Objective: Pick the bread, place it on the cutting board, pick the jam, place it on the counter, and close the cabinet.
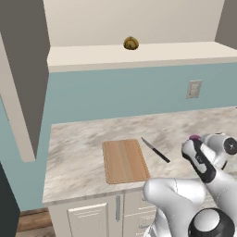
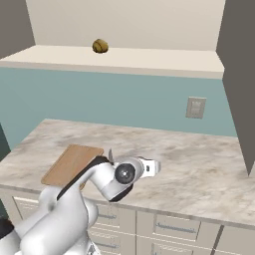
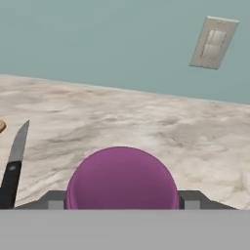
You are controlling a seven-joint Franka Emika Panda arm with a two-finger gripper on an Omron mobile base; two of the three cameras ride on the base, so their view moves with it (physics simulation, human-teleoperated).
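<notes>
Cabinet [image 1: 139, 55]: open, doors swung wide to both sides; its cream shelf runs left to right above the blue wall.
Cabinet contents: the bread [image 1: 131, 43] sits alone on the shelf, toward the back and left of middle, with bare shelf on both sides.
Counter [image 1: 78, 143]: long axis runs left to right under the cabinet; wide free stone lies right of the board and behind it up to the wall.
Board [image 1: 124, 160]: flat on the counter, long axis running from the front edge toward the wall, its near end close to the counter's front edge; nothing lies on it.
Knife [image 1: 155, 150]: flat on the counter just right of the board and apart from it, lying diagonally; in the hand view its blade points away from the front edge, handle nearer the camera.
Jam [image 3: 121, 181]: seen in the hand view low and centred between the finger tips; in the left base view a bit of purple shows at the hand, over the counter right of the knife.
Gripper [image 3: 121, 202]: fingers clamped on the jam, one tip at each side of the jar.
Outlet [image 3: 214, 43]: on the blue wall, above the free counter.
</notes>
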